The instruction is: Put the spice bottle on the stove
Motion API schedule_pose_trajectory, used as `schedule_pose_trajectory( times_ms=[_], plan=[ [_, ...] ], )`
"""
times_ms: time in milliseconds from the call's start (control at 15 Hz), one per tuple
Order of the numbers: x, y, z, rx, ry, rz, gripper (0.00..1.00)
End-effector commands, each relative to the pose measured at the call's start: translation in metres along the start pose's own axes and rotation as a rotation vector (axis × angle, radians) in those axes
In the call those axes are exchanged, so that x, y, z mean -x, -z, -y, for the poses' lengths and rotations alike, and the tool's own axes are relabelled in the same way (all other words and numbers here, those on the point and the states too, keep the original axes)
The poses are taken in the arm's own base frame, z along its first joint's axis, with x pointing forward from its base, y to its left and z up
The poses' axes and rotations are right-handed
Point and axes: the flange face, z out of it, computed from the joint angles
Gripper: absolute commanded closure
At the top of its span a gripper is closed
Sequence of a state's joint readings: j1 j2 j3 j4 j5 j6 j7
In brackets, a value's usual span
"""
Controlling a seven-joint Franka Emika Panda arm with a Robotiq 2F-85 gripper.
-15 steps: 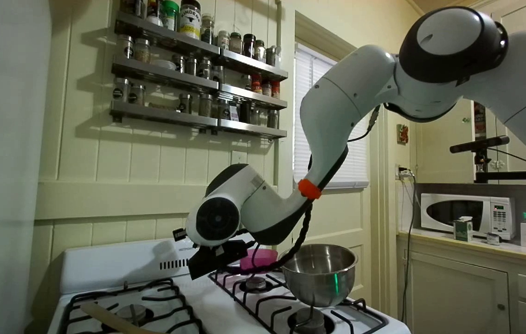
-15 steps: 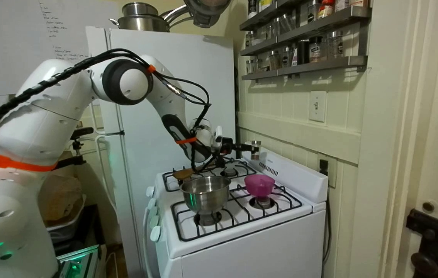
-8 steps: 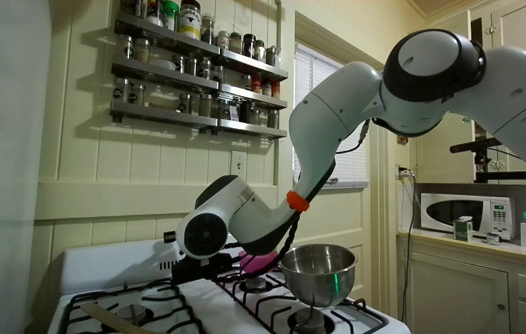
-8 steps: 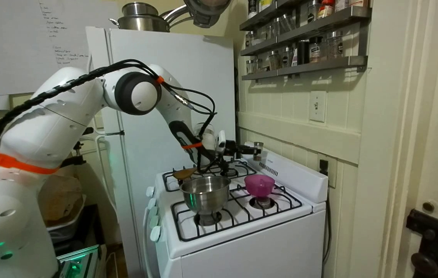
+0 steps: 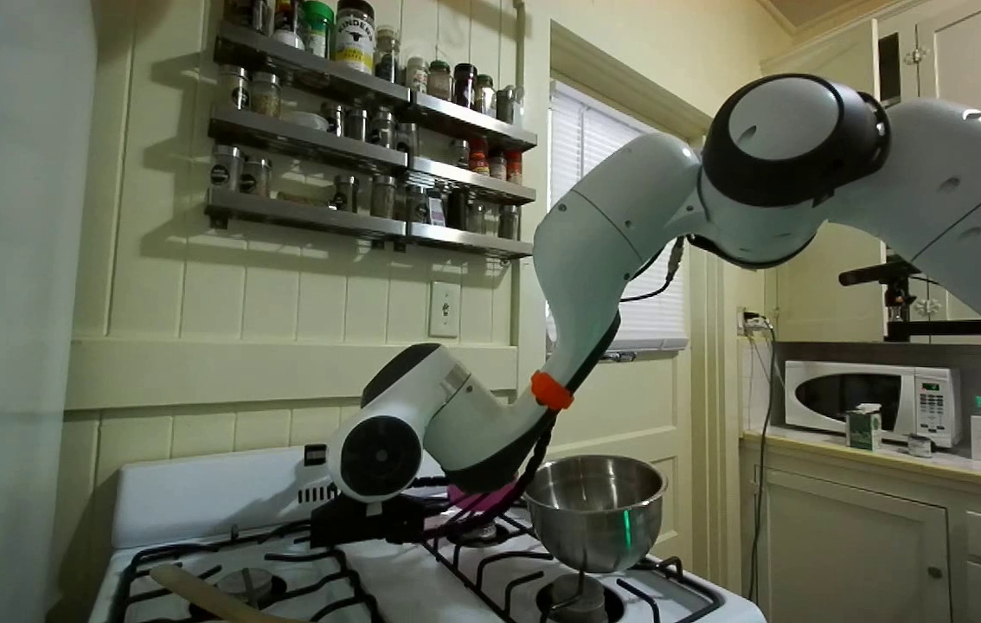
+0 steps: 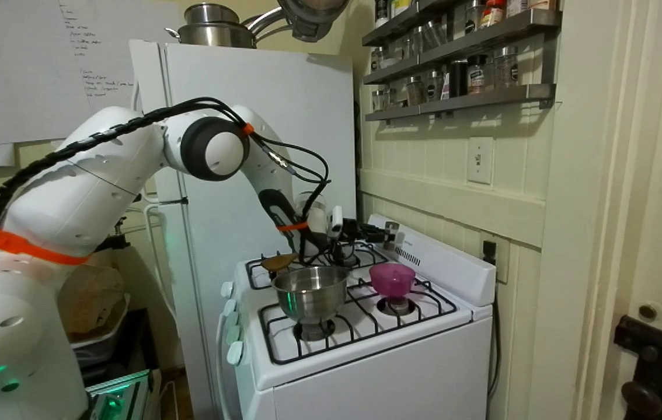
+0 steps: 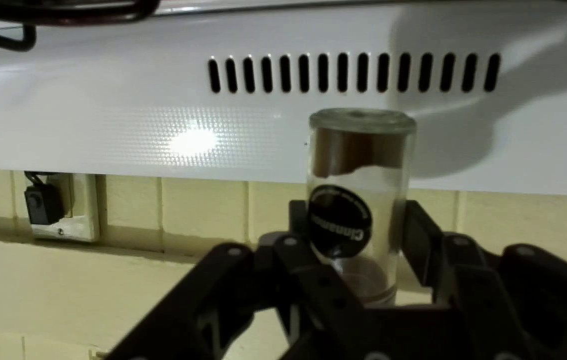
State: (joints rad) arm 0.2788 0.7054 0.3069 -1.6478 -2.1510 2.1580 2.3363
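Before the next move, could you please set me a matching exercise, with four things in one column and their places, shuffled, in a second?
Things:
1. spice bottle
2. steel bowl
3. pink bowl
4. microwave

Places:
A. over a front burner
B. on the counter
C. held in the gripper
D. over a rear burner

Pairs: 1-C; 2-A; 3-D; 4-B.

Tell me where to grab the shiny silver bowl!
Probably the rim of the silver bowl, straight down from above, one finger inside, one outside: its open top faces up, its edge looks thin and its body wide. The gripper should first put down the spice bottle.
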Motion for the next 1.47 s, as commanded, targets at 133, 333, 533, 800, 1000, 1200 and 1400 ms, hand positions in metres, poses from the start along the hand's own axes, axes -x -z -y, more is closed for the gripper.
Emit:
schedule_pose_trajectory(
  times_ms=[133, 333, 533, 800, 1000, 1200, 1400],
  plan=[
    [0.011, -0.003, -0.001, -0.021, -0.060, 0.056, 0.77],
    [0.014, -0.003, -0.002, -0.033, -0.074, 0.104, 0.77],
    [0.019, -0.002, -0.004, -0.046, -0.086, 0.158, 0.77],
    [0.023, -0.003, -0.009, -0.026, -0.092, 0.200, 0.77],
    [0.025, -0.004, -0.011, -0.009, -0.078, 0.206, 0.77],
    [0.026, -0.004, -0.012, -0.003, -0.066, 0.213, 0.77],
    [0.030, -0.003, -0.010, -0.011, -0.048, 0.234, 0.77]
  ],
)
